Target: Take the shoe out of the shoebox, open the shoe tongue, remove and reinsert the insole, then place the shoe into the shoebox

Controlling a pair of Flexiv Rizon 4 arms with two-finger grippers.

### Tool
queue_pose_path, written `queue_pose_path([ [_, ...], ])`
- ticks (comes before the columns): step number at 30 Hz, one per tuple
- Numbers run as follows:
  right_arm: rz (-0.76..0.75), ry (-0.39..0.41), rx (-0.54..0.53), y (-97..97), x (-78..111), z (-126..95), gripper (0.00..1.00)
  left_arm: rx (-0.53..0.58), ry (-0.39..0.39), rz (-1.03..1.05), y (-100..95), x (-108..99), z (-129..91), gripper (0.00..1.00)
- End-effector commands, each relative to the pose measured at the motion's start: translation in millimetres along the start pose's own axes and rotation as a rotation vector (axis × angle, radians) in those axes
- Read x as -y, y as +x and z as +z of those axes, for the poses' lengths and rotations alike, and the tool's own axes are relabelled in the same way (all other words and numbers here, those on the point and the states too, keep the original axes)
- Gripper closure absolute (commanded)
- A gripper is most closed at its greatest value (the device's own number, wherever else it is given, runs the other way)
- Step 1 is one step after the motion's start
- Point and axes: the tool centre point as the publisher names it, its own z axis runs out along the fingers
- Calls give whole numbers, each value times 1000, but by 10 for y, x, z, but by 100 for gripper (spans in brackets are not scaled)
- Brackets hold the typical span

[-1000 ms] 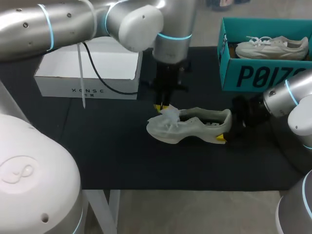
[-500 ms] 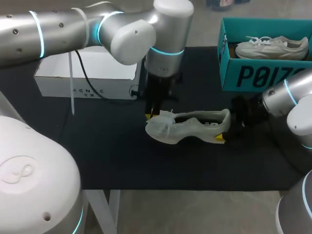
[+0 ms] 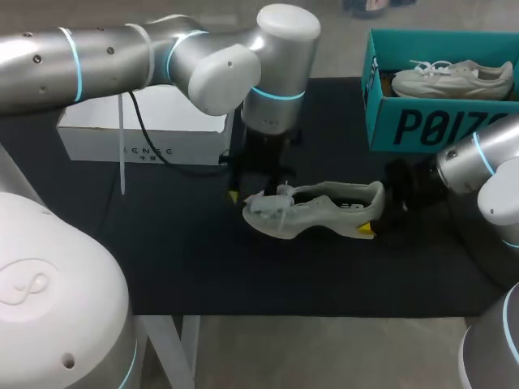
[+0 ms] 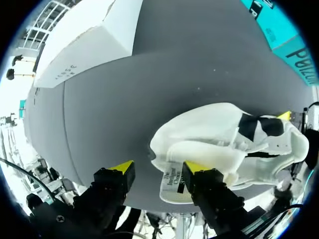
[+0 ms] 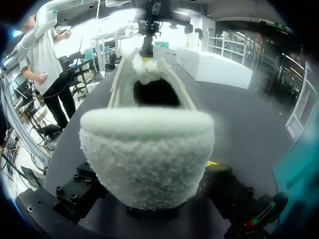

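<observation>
Shoe (image 3: pixel 318 212), left gripper (image 4: pixel 158 167) farther left.

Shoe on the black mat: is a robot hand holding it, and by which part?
The right gripper seems to clamp the shoe by its heel; the left gripper stands open at the toe, holding nothing.

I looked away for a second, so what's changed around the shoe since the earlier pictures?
The left hand moved from the tongue toward the toe of the shoe, and the raised tongue dropped flatter. The shoe, the right hand at its heel, the white box and the teal box stayed put.
</observation>
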Motion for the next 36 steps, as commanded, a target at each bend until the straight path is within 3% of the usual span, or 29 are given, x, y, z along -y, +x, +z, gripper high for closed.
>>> queue_pose_path([
  [1, 1, 2, 0, -21, 49, 44, 100, -132, -17, 362, -97, 2, -427, 0],
  [3, 1, 2, 0, -21, 49, 44, 100, -93, -56, 778, -54, -101, -594, 0],
  [4, 1, 2, 0, -21, 49, 44, 100, -100, -41, 986, -81, -173, -673, 0],
  [5, 1, 2, 0, -21, 49, 44, 100, -72, 22, 1125, -106, -210, -710, 0],
  [6, 1, 2, 0, -21, 49, 44, 100, -19, 2, 1243, -156, -230, -757, 0],
  [15, 1, 2, 0, -21, 49, 44, 100, -19, 2, 1243, -156, -230, -757, 0],
  [20, 1, 2, 0, -21, 49, 44, 100, 80, 175, 1409, 196, -228, -1109, 0],
  [22, 1, 2, 0, -21, 49, 44, 100, 131, 193, 1462, 315, -222, -1299, 0],
  [23, 1, 2, 0, -21, 49, 44, 100, 150, 198, 1487, 357, -227, -1390, 20],
  [25, 1, 2, 0, -21, 49, 44, 100, 194, 209, 1528, 449, -230, -1544, 100],
  [30, 1, 2, 0, -21, 49, 44, 100, 222, 228, 1613, 580, -216, -1651, 100],
  [36, 1, 2, 0, -21, 49, 44, 100, 109, 271, 1635, 628, -162, -1511, 100],
])
